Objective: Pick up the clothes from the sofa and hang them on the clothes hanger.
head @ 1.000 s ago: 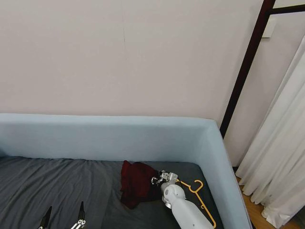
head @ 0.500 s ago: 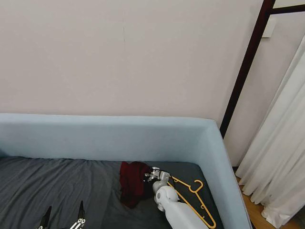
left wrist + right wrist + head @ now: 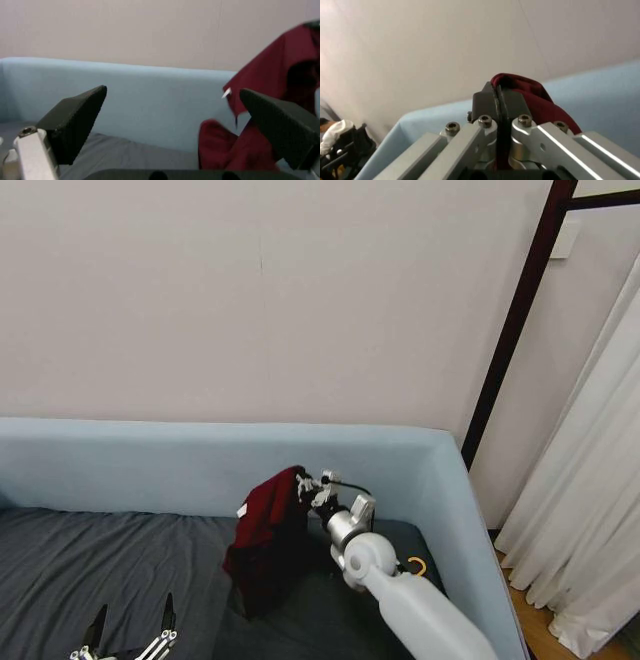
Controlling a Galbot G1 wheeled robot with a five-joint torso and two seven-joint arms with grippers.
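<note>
Right gripper [image 3: 309, 489] clamped on red garment [image 3: 265, 528], now raised from sofa [image 3: 150, 470]; left gripper [image 3: 135, 610] agape

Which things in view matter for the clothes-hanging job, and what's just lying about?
Job:
- red garment, hanging from the shut right gripper
- orange hanger on the seat, mostly hidden behind the right arm
- sofa
- left gripper, open, idle low over the seat

Lying about:
- white curtain
- dark pole
- wall

One red garment [image 3: 265, 540], one orange hanger [image 3: 415, 567]
</note>
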